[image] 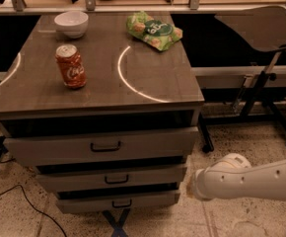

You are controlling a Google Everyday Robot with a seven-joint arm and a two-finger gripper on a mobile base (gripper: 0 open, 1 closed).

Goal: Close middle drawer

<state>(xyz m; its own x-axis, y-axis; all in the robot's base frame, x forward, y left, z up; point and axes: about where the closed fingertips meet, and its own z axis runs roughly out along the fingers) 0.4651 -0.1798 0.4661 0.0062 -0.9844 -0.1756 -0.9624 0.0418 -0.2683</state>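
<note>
The middle drawer (148,174) is the second grey wood-grain front of the cabinet, with a small dark bar handle (117,179). A dark gap shows above its front panel. The top drawer (148,143) with the larger handle is above it, and the narrow bottom drawer (148,200) is below. My gripper (189,187) is at the end of the white arm (246,179) that comes in from the right. It sits just off the right end of the middle drawer's front, close to it.
On the cabinet top (148,78) stand a red soda can (71,65), a white bowl (71,23) and a green snack bag (154,29). A dark table (264,28) on a stand is at the right. A black cable (24,196) lies on the floor at the left.
</note>
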